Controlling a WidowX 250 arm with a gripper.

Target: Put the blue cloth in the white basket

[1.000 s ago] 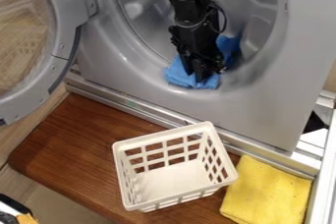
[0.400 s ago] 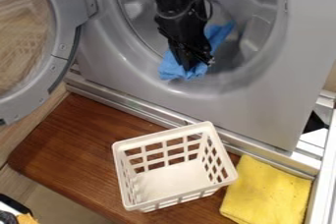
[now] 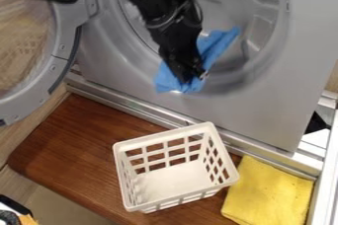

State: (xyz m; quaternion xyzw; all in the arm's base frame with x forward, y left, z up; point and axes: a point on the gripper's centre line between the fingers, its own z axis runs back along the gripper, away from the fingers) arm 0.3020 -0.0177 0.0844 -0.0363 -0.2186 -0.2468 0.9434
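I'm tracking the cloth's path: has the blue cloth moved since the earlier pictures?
Yes. The blue cloth has shifted left in the view, toward the open door, judged against the unmoved white basket.

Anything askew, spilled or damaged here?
Nothing stands out: no spill or damage. The white plastic lattice basket stands upright; the folded yellow cloth lies beside it; the crumpled blue cloth is in the black tool.
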